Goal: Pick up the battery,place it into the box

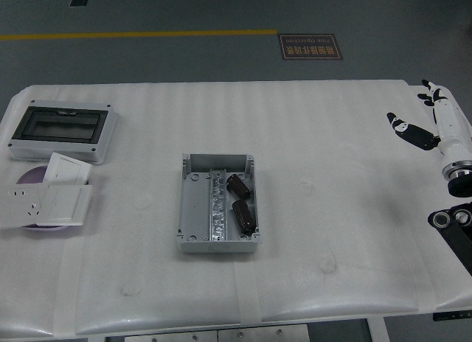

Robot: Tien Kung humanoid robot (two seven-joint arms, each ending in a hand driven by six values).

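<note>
Desk (317, 231), white & padded, takes up most of the view. No loose battery on it that I can see, so judging by the layout the task looks done or nearly so.

Enclosure w/ dark window (63, 130) lies near the far-left corner, lid shut. No readable print on it.

Box (193, 213), grey, open-topped, sits approx. mid-desk. Two dark batteries lie inside on its right side: one (237, 185) toward the far wall, the other (244, 217) just nearer the front, both slightly angled. Nothing left to pick up, as far as shown.

Right hand (435, 124) is at the desk's right edge, well apart from the box, fingers (402, 127) spread & holding nothing. Reads as clear of the work. Left hand not in view.

White wall sockets/switch plates (48, 198) stacked by the left edge, over a purple disc (28, 178). No legible marking.

Floor sign (310, 46) beyond the far edge: dark plate w/ orange lettering, upside down & too small to read.
</note>
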